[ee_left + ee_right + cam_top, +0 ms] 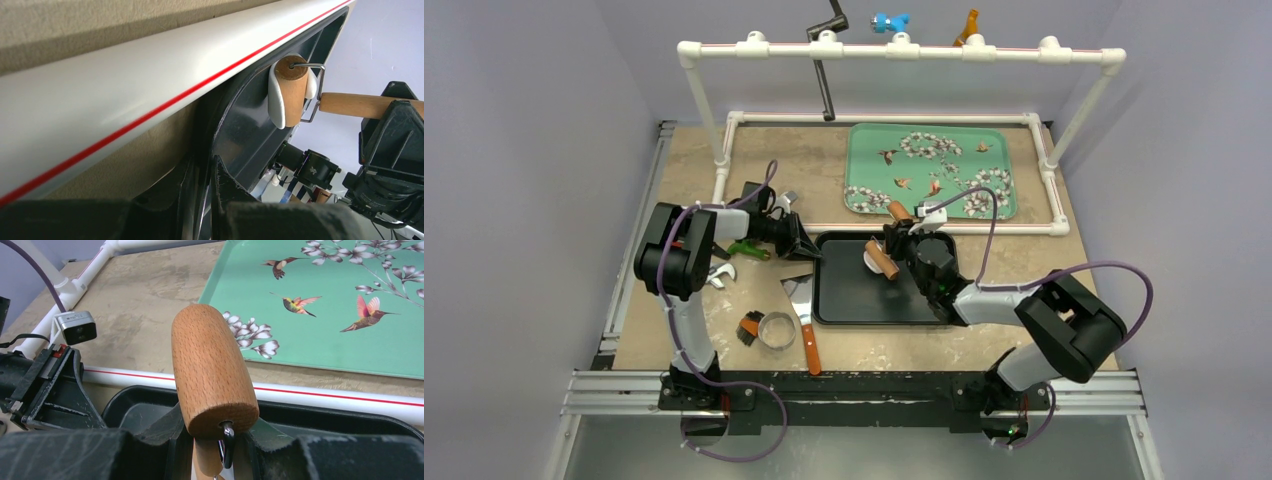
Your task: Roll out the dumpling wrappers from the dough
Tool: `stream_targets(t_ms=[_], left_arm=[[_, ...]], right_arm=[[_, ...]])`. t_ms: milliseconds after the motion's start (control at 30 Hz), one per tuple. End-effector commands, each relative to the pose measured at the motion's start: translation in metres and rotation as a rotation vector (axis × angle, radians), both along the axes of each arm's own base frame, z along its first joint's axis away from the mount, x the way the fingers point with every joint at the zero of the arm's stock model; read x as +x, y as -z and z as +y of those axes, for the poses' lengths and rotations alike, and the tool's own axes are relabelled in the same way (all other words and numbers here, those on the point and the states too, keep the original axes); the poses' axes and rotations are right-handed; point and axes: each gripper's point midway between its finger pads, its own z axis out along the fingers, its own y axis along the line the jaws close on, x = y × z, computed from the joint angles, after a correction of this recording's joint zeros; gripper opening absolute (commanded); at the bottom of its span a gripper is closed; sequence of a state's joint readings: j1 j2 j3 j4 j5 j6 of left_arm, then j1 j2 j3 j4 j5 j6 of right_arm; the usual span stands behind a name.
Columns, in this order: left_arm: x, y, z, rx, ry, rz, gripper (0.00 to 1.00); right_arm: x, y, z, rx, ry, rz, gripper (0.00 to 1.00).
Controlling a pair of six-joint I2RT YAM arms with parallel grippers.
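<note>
The left tool (pixel 205 175) is clamped on the rim of the black rectangular tray (pixel 864 300). The right tool (pixel 215 437) is closed round the wooden hand roller (pixel 212 370), which is held above the tray with the white dough wrapper (pixel 276 102) stuck to it. Sticking to the roller is judged likely to tear it.

Robot lab cell
Bare grey walls (pixel 524 150), pipe-framed tabletop (pixel 686 160), two robot arms (pixel 679 262) on a metal rail (pixel 1104 392).

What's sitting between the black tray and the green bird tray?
A white pipe with a red stripe runs along the black tray; past it is a bare strip of tabletop, then the green tray. The right wrist view shows it best.
</note>
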State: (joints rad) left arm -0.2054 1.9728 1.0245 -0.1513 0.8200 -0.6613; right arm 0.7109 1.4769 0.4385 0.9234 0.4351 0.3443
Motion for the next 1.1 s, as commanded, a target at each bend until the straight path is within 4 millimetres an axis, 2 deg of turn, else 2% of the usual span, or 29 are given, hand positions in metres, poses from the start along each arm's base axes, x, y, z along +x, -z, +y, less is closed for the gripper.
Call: stream_targets(t_ms=[0, 133, 233, 300, 367, 500, 567, 633, 700, 733, 800, 867, 967, 1067], left_arm=[[0.008, 0.016, 0.01, 0.086, -0.061, 0.012, 0.04], [0.012, -0.005, 0.01, 0.083, -0.05, -0.062, 0.17], [0.014, -0.029, 0.009, 0.067, -0.035, -0.125, 0.29], [0.011, -0.042, 0.012, 0.077, -0.022, -0.153, 0.39], [0.009, -0.049, 0.015, 0.102, -0.017, -0.176, 0.44], [0.0, -0.057, 0.018, 0.113, 0.01, -0.191, 0.46], [-0.005, -0.075, 0.015, 0.083, 0.061, -0.263, 0.46], [-0.013, -0.102, 0.005, 0.066, 0.198, -0.429, 0.46], [-0.039, -0.12, -0.008, 0.078, 0.453, -0.61, 0.46], [-0.055, -0.121, -0.011, 0.102, 0.606, -0.698, 0.46], [-0.1, -0.116, -0.016, 0.094, 0.912, -0.802, 0.53], [-0.14, -0.108, -0.012, 0.09, 1.16, -0.837, 0.6], [-0.186, -0.097, -0.002, 0.06, 1.452, -0.887, 0.73], [-0.208, -0.09, 0.003, 0.019, 1.642, -1.039, 0.74]], right_arm=[[0.002, 0.002, -0.004, -0.021, 0.02, 0.042, 0.0], [0.001, 0.004, -0.004, -0.034, 0.014, 0.049, 0.0], [0.0, 0.005, -0.004, -0.035, 0.013, 0.052, 0.0], [0.001, 0.008, -0.004, -0.041, 0.012, 0.06, 0.0], [0.002, 0.01, -0.003, -0.041, 0.012, 0.063, 0.0], [0.004, 0.009, -0.003, -0.024, 0.008, 0.048, 0.0], [0.006, 0.009, -0.003, -0.019, 0.0, 0.046, 0.0], [0.007, 0.011, -0.002, -0.019, -0.012, 0.05, 0.0], [0.008, 0.014, -0.001, -0.02, -0.018, 0.054, 0.0], [0.008, 0.016, -0.001, -0.022, -0.021, 0.055, 0.0], [0.009, 0.02, 0.001, -0.03, -0.028, 0.058, 0.0], [0.01, 0.023, 0.002, -0.035, -0.034, 0.065, 0.0], [0.009, 0.026, 0.003, -0.037, -0.042, 0.072, 0.0], [0.009, 0.027, 0.003, -0.044, -0.043, 0.074, 0.0]])
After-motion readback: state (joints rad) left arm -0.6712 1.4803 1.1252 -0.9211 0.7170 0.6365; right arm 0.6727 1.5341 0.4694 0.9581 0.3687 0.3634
